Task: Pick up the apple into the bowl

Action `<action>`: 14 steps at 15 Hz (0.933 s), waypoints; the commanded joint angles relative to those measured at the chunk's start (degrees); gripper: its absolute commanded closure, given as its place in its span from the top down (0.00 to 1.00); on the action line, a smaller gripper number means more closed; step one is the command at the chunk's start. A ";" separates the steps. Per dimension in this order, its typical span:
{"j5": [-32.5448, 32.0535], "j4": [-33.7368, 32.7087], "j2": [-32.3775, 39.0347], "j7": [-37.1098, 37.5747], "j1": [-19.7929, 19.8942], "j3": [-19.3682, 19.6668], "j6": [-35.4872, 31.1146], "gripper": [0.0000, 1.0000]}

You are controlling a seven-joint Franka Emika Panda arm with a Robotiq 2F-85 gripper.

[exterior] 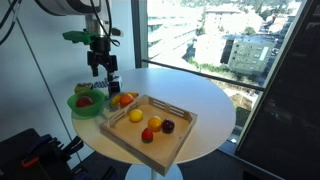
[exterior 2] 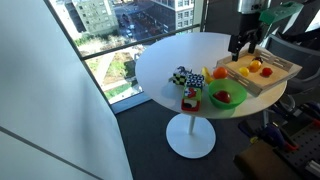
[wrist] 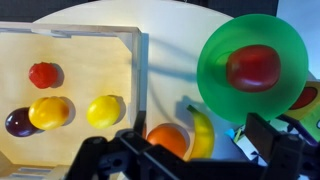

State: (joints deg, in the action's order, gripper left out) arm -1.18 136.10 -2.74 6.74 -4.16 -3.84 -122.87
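Observation:
The red apple lies inside the green bowl, which stands on the white table beside the wooden tray. Both exterior views show the apple in the bowl. My gripper hangs above the table between bowl and tray, over a banana and an orange. Its fingers are wide apart with nothing between them. It also shows in both exterior views, raised clear of the bowl.
The wooden tray holds a small red fruit, a purple plum and two yellow fruits. A banana and an orange lie between tray and bowl. A colourful toy sits near the table edge.

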 commanded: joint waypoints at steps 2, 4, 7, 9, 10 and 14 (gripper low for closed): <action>-0.30 -1.09 -4.32 4.47 0.92 0.33 5.78 1.00; -0.30 -1.49 -6.09 5.46 1.23 0.40 8.32 1.00; -0.11 -2.37 -8.71 5.95 1.78 0.46 12.64 1.00; -0.13 -2.75 -10.25 6.03 2.10 0.50 14.66 1.00; -0.13 -2.86 -11.20 5.89 2.24 0.53 15.40 1.00; -0.51 -2.79 -14.78 5.58 2.68 0.45 15.57 1.00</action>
State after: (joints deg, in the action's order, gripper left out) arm -1.18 133.66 -14.59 11.65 -2.00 -3.28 -108.50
